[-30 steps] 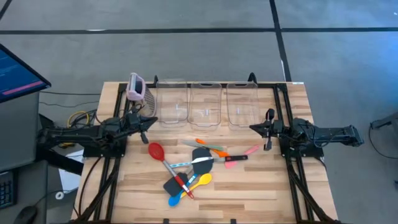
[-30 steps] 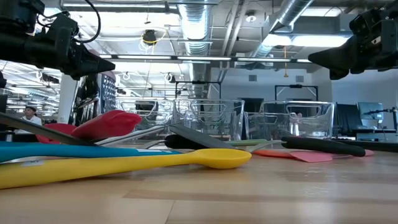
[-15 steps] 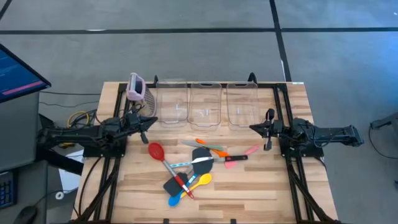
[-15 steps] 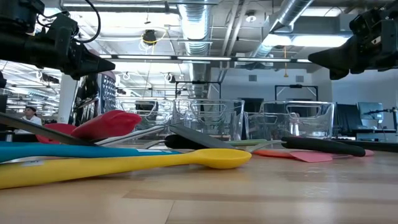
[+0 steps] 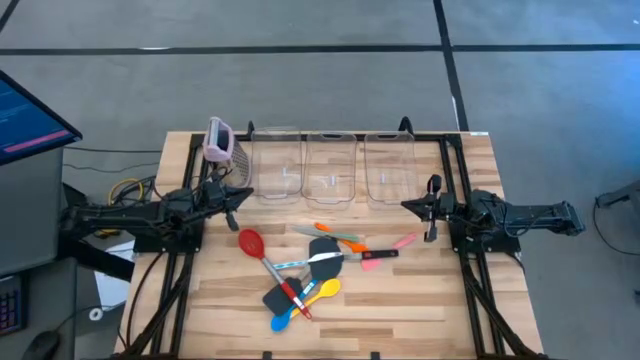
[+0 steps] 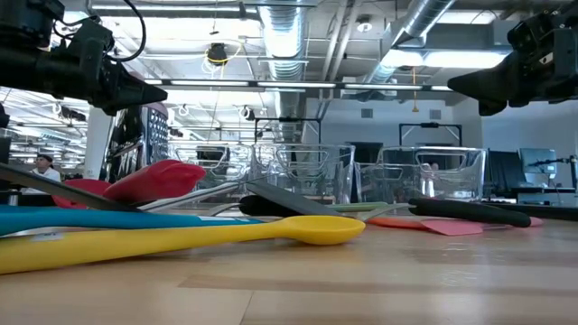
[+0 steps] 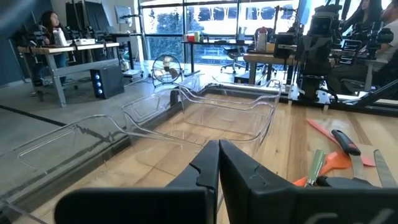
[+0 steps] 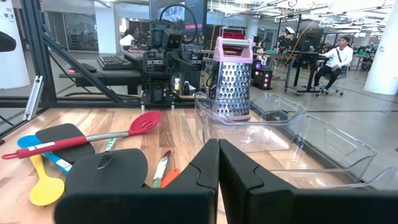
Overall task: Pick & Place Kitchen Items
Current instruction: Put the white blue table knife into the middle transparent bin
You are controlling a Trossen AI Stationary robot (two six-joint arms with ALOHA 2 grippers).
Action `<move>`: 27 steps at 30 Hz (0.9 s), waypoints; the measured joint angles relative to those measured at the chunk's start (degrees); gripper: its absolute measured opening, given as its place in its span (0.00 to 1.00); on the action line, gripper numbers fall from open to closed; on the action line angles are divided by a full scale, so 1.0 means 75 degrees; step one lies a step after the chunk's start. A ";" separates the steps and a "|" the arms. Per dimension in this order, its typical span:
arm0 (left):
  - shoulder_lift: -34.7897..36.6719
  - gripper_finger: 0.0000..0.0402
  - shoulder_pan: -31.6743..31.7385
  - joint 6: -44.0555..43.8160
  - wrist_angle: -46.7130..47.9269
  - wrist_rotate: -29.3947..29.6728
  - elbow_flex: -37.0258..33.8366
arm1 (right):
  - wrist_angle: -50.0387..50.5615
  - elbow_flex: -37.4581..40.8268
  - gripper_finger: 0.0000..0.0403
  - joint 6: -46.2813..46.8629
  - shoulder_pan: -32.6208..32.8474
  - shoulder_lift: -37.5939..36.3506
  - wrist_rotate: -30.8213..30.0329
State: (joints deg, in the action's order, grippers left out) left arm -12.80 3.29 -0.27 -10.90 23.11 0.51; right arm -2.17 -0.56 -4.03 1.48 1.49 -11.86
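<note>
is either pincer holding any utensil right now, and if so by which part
Nothing is held. The left pincer and right pincer are both shut on nothing, at the table's sides, clear of the utensils piled mid-table.

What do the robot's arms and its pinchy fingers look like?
Both arms are dark, almost black, built from chunky jointed segments. The left gripper and right gripper each end in two smooth, wedge-shaped black fingers that taper to a point. A black cable loops above one arm in the low view.

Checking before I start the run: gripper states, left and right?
Left gripper: closed, holding nothing.
Right gripper: closed, holding nothing.
</note>
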 joint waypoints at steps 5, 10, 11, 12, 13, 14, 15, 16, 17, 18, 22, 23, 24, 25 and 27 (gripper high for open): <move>0.0000 0.01 0.0000 0.0000 -0.0012 0.0000 0.0000 | 0.0000 0.0000 0.00 0.0001 0.0000 -0.0001 -0.0001; 0.0000 0.01 0.0000 0.0000 -0.0049 0.0000 0.0000 | 0.0000 0.0000 0.00 0.0000 0.0000 -0.0002 -0.0002; 0.0000 0.01 0.0000 0.0000 -0.0052 0.0000 0.0000 | 0.0000 0.0000 0.00 0.0002 0.0003 -0.0002 0.0000; 0.0000 0.01 0.0000 0.0000 -0.0052 0.0000 0.0000 | 0.0000 0.0000 0.00 0.0001 0.0002 -0.0001 0.0000; 0.0000 0.01 0.0000 0.0000 -0.0052 0.0000 0.0003 | 0.0000 0.0000 0.00 0.0002 0.0000 0.0000 0.0000; 0.0000 0.01 0.0000 0.0000 -0.0053 0.0000 0.0000 | 0.0000 0.0000 0.00 0.0001 0.0002 -0.0002 0.0000; 0.0000 0.01 0.0000 0.0000 -0.0056 0.0000 0.0001 | 0.0000 0.0000 0.00 0.0001 0.0001 0.0000 0.0000; 0.0000 0.01 0.0000 0.0000 -0.0058 0.0000 0.0000 | -0.0001 0.0000 0.00 0.0002 0.0000 -0.0001 -0.0001; 0.0000 0.01 0.0000 0.0000 -0.0061 0.0000 0.0000 | -0.0003 0.0000 0.00 0.0002 0.0003 -0.0002 -0.0002; 0.0000 0.01 0.0000 0.0000 -0.0064 0.0000 0.0000 | -0.0003 0.0000 0.00 0.0002 0.0003 -0.0002 -0.0001; 0.0000 0.01 0.0000 0.0000 -0.0076 0.0000 0.0000 | -0.0003 0.0000 0.00 0.0001 0.0000 -0.0001 -0.0001; 0.0000 0.01 0.0000 0.0000 -0.0082 0.0000 0.0002 | -0.0003 0.0000 0.00 0.0002 0.0000 -0.0001 -0.0001; 0.0000 0.01 0.0000 0.0000 -0.0085 0.0000 0.0000 | -0.0003 0.0000 0.00 0.0002 0.0002 -0.0001 -0.0001; 0.0000 0.01 0.0000 0.0000 -0.0087 0.0000 0.0000 | -0.0005 0.0000 0.00 0.0002 0.0003 0.0000 -0.0002; 0.0000 0.01 0.0000 0.0000 -0.0090 0.0000 0.0000 | -0.0003 0.0000 0.00 0.0002 0.0000 0.0000 0.0000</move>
State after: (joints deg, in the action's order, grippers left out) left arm -12.80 3.29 -0.27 -11.57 23.11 0.51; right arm -2.20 -0.56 -4.01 1.48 1.50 -11.86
